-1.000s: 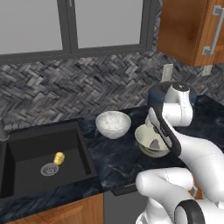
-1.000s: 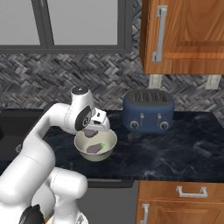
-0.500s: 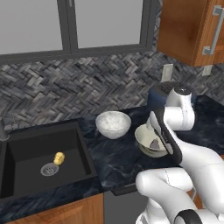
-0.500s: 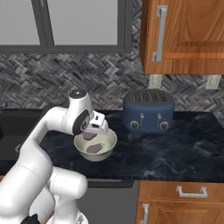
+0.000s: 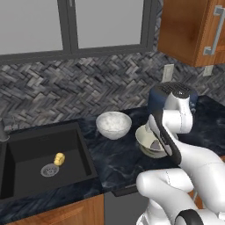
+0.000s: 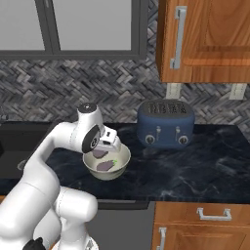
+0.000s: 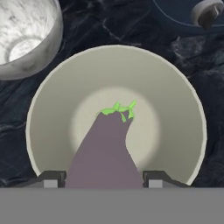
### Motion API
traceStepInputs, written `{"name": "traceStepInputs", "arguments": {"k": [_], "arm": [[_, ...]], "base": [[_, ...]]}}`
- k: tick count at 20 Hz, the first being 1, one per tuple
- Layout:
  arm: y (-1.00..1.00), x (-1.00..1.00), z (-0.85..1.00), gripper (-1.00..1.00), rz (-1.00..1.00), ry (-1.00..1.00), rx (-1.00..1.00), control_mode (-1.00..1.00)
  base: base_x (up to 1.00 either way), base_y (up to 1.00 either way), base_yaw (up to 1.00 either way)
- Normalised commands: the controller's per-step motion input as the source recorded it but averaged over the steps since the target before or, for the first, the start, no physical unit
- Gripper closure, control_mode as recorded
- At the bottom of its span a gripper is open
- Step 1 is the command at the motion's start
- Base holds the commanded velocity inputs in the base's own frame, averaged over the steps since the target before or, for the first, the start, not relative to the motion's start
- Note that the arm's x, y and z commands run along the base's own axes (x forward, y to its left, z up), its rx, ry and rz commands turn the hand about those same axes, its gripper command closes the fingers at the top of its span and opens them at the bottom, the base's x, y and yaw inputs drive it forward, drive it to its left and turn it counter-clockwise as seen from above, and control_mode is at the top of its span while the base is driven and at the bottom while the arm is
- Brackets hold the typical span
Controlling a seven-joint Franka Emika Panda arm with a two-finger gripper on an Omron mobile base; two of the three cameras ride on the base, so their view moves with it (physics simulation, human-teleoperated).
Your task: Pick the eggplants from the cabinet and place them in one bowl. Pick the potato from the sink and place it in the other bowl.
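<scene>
Scanning from the left, the black sink (image 5: 44,162) has the little yellow potato (image 5: 59,158) sitting in its basin right beside the steel drain, untouched so far. Next along the dark marble surface (image 5: 114,162) is a grey speckled bowl (image 5: 113,125), nothing in it that I can see. Just beside that is the pale cream bowl (image 6: 106,163), and this is where the action is: the pincer (image 7: 103,181) hangs right over it, clenched on a purplish eggplant (image 7: 105,153) with its green stem pointing down at the bottom of the bowl. From the right side it looks like one eggplant (image 6: 105,166) already lies in the bowl with the held one (image 6: 100,153) just above it. Further right is the navy toaster (image 6: 164,124), and up on the wall the wooden cabinet (image 6: 210,39), door closed.

So I'd say it's the drop-off step for an eggplant. Next move is simply letting go so it lands inside the rim, then lifting clear and swinging over to the sink for the potato, which needs a low reach into the basin.
</scene>
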Motion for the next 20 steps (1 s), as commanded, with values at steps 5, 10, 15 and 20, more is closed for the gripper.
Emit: {"name": "traceStepInputs", "arguments": {"k": [5,10,15,20], "arm": [[0.0,0.0,-0.23,1.0,-0.01,0.06,0.0,-1.0],[0.0,-0.01,-0.27,1.0,0.0,0.08,0.0,-1.0],[0.0,0.0,-0.15,1.0,0.0,0.04,0.0,-1.0],[0.0,0.0,-0.07,1.0,0.0,0.03,0.0,-1.0]], "base": [[0.0,0.0,0.0],[0.0,0.0,0.0],[0.0,0.0,0.0],[0.0,0.0,0.0]]}}
